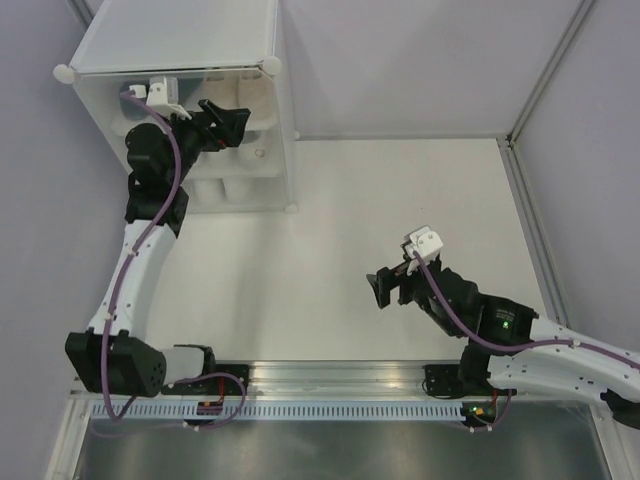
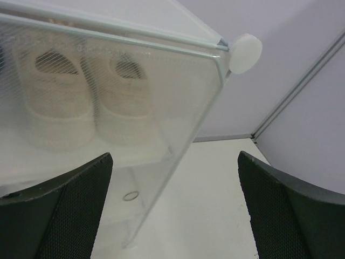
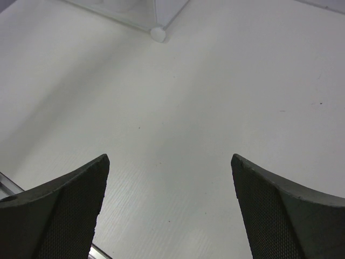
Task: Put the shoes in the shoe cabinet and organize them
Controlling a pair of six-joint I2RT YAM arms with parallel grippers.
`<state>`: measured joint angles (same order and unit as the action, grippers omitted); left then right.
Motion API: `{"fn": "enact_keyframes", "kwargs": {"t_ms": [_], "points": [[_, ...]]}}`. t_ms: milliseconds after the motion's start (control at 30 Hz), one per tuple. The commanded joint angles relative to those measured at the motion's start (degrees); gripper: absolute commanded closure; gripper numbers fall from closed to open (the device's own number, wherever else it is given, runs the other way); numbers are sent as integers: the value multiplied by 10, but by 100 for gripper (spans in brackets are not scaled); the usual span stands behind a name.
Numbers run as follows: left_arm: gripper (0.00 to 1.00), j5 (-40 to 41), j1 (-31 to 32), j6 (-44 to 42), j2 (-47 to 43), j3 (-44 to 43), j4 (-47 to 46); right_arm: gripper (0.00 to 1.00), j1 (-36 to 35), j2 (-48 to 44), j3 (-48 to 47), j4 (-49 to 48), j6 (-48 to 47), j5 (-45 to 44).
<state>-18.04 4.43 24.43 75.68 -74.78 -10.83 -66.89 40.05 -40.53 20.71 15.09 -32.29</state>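
Observation:
The shoe cabinet (image 1: 175, 40) stands at the far left, white and translucent with round corner connectors (image 2: 245, 53). In the left wrist view a beige pair of shoes (image 2: 59, 108) shows side by side through its frosted panel (image 2: 178, 86). Paler shoe shapes (image 1: 230, 185) show dimly lower in the cabinet. My left gripper (image 1: 236, 124) (image 2: 175, 156) hangs open at the cabinet's front, beside the panel's edge, holding nothing. Over the bare table at centre right, my right gripper (image 1: 380, 290) (image 3: 170, 158) is open and empty, well apart from the cabinet.
A metal rail (image 1: 330, 375) runs along the near table edge between the arm bases. Grey walls with frame posts (image 1: 530, 225) close off the right and back. The cabinet's bottom corner connector (image 3: 158, 34) sits far ahead of the right gripper.

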Motion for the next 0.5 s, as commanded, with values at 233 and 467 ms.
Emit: {"fn": "enact_keyframes", "kwargs": {"t_ms": [233, 467], "points": [[0, 170, 1, -122, -288, 44, 430, 2, 1, -49, -99, 97, 28, -158], [0, 310, 1, -106, -492, 57, 600, 2, 2, -112, -103, 154, 62, -270]]}}
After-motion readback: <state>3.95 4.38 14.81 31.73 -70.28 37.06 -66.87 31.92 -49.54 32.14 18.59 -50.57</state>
